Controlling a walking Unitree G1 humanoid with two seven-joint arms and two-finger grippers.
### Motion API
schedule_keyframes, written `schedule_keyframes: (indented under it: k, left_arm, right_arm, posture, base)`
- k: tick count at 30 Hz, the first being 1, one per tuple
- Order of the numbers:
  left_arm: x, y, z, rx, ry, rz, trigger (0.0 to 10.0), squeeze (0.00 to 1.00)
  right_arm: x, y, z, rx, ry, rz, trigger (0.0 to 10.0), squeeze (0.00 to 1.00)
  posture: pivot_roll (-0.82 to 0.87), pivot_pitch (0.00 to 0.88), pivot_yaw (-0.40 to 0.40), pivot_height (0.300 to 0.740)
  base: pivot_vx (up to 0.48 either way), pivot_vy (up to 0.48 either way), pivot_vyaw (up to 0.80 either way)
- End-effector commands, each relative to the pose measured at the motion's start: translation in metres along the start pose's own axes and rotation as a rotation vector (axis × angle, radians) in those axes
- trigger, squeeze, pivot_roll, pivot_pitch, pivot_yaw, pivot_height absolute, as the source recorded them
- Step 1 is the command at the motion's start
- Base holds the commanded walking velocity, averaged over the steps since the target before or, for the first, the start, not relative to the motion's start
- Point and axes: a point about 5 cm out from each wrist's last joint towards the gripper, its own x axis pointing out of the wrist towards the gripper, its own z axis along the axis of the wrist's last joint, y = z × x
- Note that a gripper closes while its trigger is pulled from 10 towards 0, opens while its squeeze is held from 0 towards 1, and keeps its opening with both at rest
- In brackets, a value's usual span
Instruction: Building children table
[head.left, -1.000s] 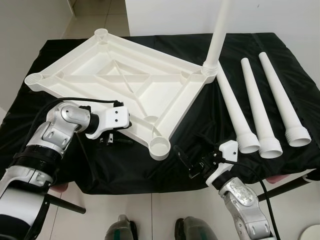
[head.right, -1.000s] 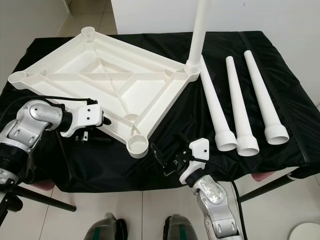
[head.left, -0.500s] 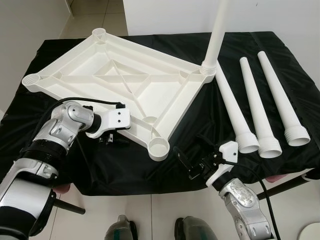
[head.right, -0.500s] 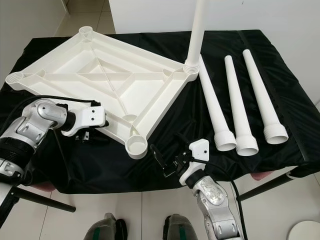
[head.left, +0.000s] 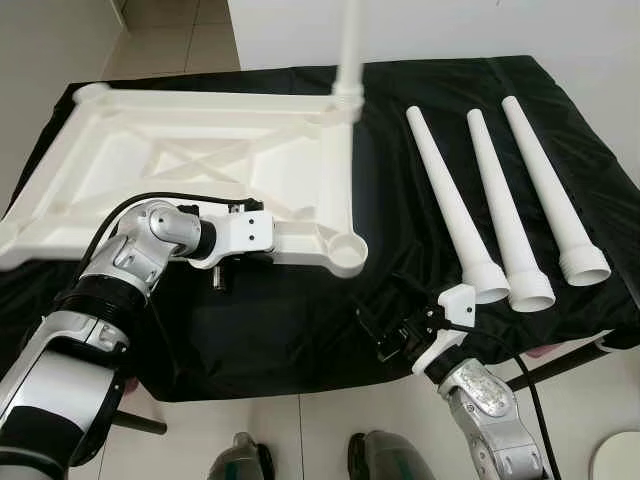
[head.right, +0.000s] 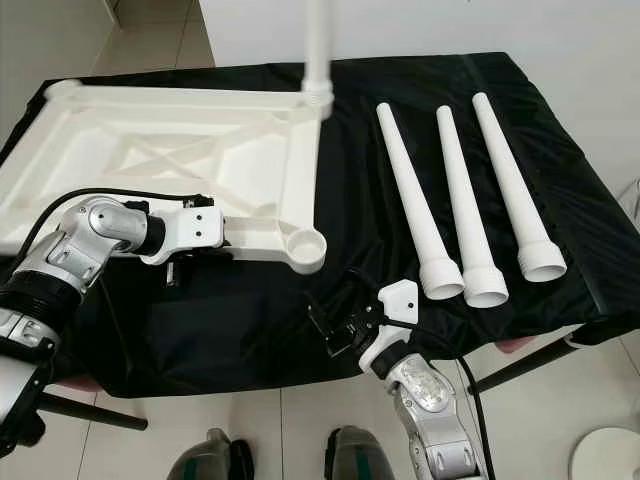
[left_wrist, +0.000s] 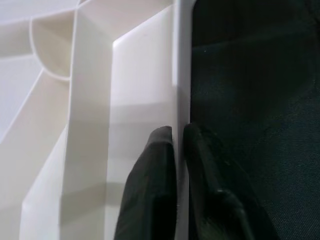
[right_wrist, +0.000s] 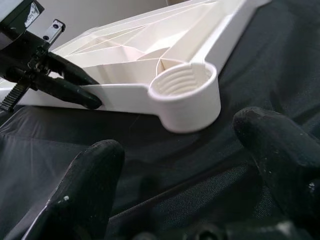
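Silver arms, black-fingered left pincer (head.left: 218, 277)

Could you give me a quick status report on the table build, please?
Left gripper clamped on the tabletop near rim. Right gripper open, near the empty corner socket. One leg fitted; three loose legs on the cloth.

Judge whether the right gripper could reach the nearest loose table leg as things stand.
Probably yes: the open right gripper hovers at the table's near edge, and only bare black cloth separates it from the leg's flared end.
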Motion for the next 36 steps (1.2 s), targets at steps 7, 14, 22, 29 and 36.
schedule_keyframes:
  k: [7,14,22,29,36]
  left_arm:
    - [-0.004,0.001,-0.010,-0.065,0.011,0.102,0.0,0.00]
    - [0.011,-0.016,0.016,-0.110,-0.136,0.070,0.0,0.00]
    - [0.025,-0.042,0.048,-0.091,-0.260,-0.019,0.0,0.00]
    - [0.032,-0.059,0.072,-0.067,-0.336,-0.057,3.6,0.00]
    - [0.026,-0.057,0.064,-0.091,-0.295,-0.053,10.0,1.00]
  right_arm:
    - [0.001,0.002,0.001,0.006,-0.002,0.012,10.0,0.00]
    - [0.002,0.003,0.001,0.005,-0.003,0.012,10.0,0.00]
    - [0.003,0.003,0.001,0.005,-0.004,0.013,10.0,0.00]
    - [0.005,0.003,0.000,-0.001,-0.007,0.016,10.0,0.00]
    - [0.007,-0.003,0.010,-0.008,-0.071,-0.020,10.0,0.00]
  posture:
    - [-0.18,0.077,0.076,0.740]
    - [-0.17,0.078,0.079,0.740]
    - [-0.17,0.079,0.081,0.740]
    - [-0.17,0.076,0.084,0.740]
    - [-0.17,0.069,0.087,0.740]
  base:
    - [0.000,0.000,0.00]
    - [0.000,0.000,0.00]
    - [0.000,0.000,0.00]
    - [0.000,0.000,0.00]
    - [0.000,0.000,0.00]
